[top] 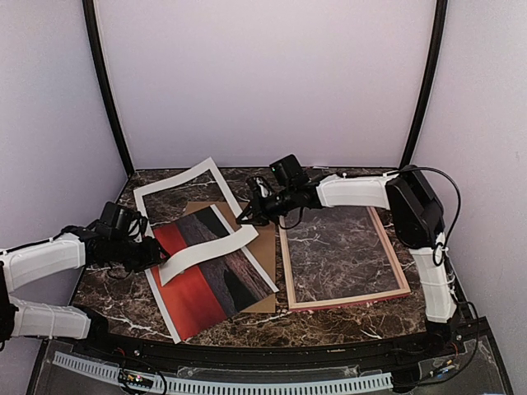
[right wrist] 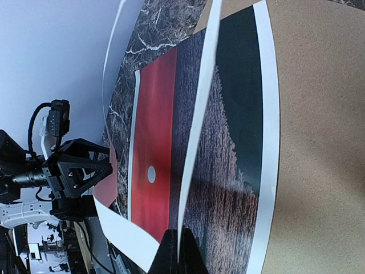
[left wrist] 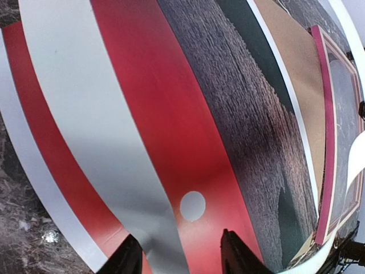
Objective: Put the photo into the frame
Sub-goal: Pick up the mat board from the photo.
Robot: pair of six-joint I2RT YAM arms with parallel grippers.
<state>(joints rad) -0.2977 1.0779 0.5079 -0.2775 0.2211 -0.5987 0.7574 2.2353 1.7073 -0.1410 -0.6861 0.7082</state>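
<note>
Currently the photo (top: 210, 280) lies face up on a brown board (top: 265, 243) just left of the frame (top: 350, 299). Nearer the frame, the right hand (top: 247, 218) pinches a white mat strip (top: 210, 247); farther from it, the left hand (top: 156, 253) gapes around that strip.

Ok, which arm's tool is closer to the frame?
Right. The right tool pinches the curled white mat strip, just left of the frame; the left tool is at the photo's opposite side, farther away.
</note>
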